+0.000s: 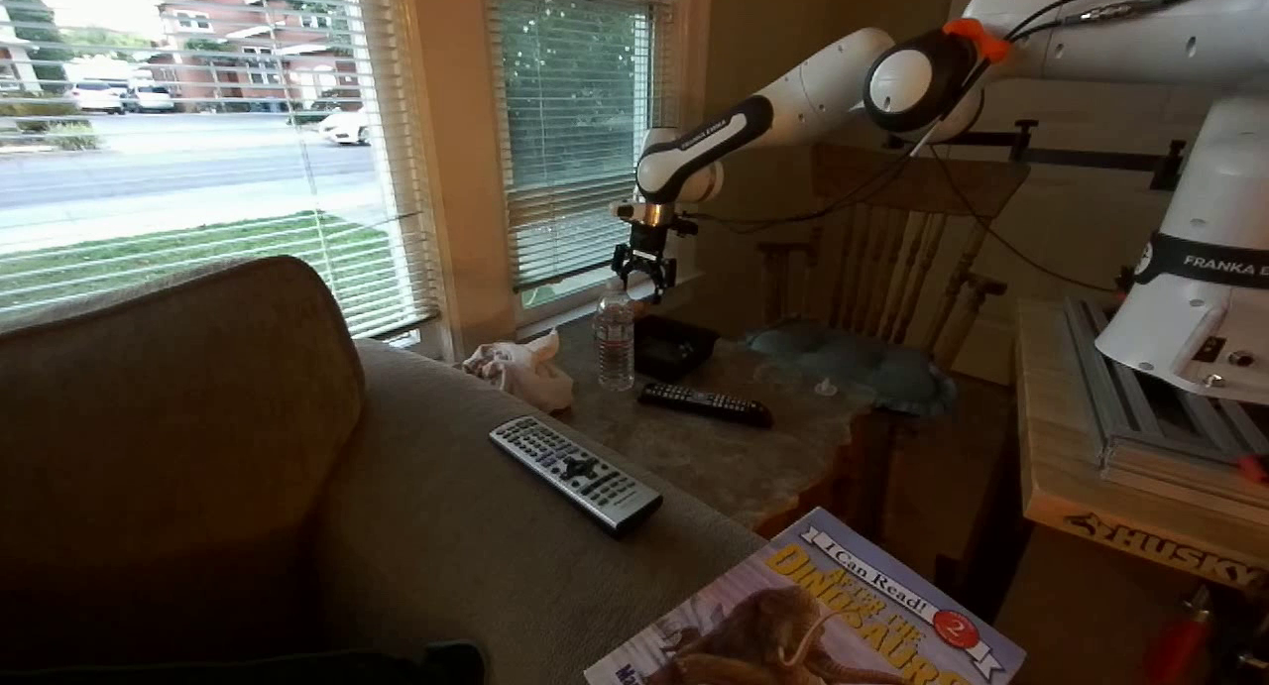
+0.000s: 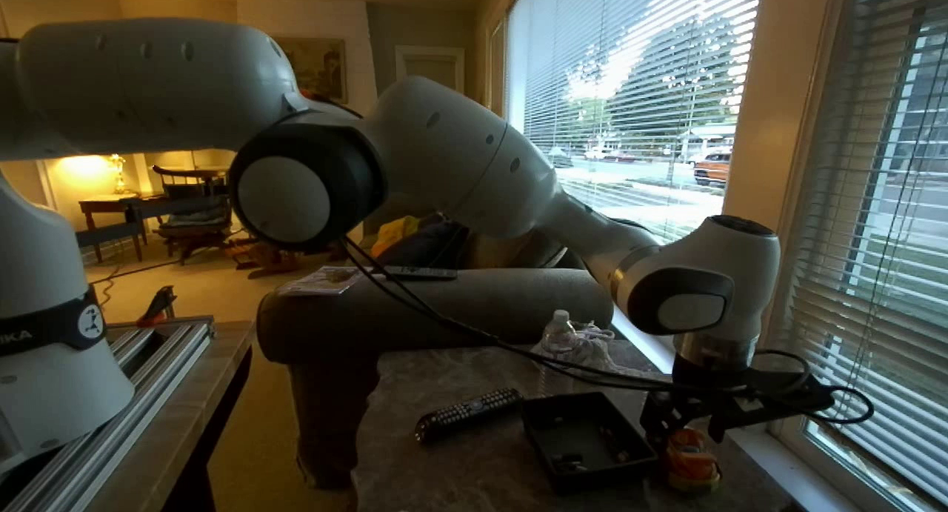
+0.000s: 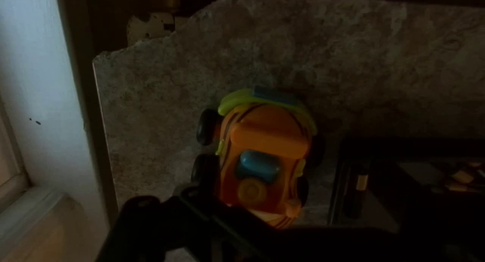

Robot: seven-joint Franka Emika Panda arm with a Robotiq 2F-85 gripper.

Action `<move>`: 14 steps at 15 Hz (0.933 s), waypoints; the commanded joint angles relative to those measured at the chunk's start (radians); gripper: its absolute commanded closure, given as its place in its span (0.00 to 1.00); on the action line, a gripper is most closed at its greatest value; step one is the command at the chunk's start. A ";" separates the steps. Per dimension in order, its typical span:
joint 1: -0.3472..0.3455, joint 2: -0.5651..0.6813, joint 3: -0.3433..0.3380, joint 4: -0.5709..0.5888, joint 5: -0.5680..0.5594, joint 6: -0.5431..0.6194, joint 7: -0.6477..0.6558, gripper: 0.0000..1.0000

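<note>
Wrist view + both exterior views: gripper (image 1: 642, 281) points down nr edge of tabletop (image 3: 163, 102), jaws spread wide. Orange toy car (image 3: 265, 140), yellow-green trim at one end, black wheels, sits on tabletop just below gripper; finger contact: can't tell, wrist view v. dark. Black tray (image 2: 570, 423) just beside car, gap btwn; few small items inside, too dark to ID. White sill (image 2: 778, 460) on car's other side. Black remote (image 2: 469, 414) lies nr tray, tray btwn it & car. Clear bottle (image 1: 616, 343) upright nr tray; crumpled whitish plastic bag (image 1: 525, 370) next to bottle. Further out, in an exterior view: silver remote (image 1: 575, 472) + dinosaur book (image 1: 823, 606) on sofa arm (image 1: 426, 487); wooden chair (image 1: 902, 194) w/ blue cushion (image 1: 853, 363) nr table.
</note>
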 commanded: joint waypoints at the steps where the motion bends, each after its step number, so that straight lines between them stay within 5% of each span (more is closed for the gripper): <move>1: 0.011 0.000 -0.028 0.006 0.032 -0.004 -0.009 0.00; 14: -0.019 -0.001 -0.020 -0.035 0.055 0.134 -0.114 0.00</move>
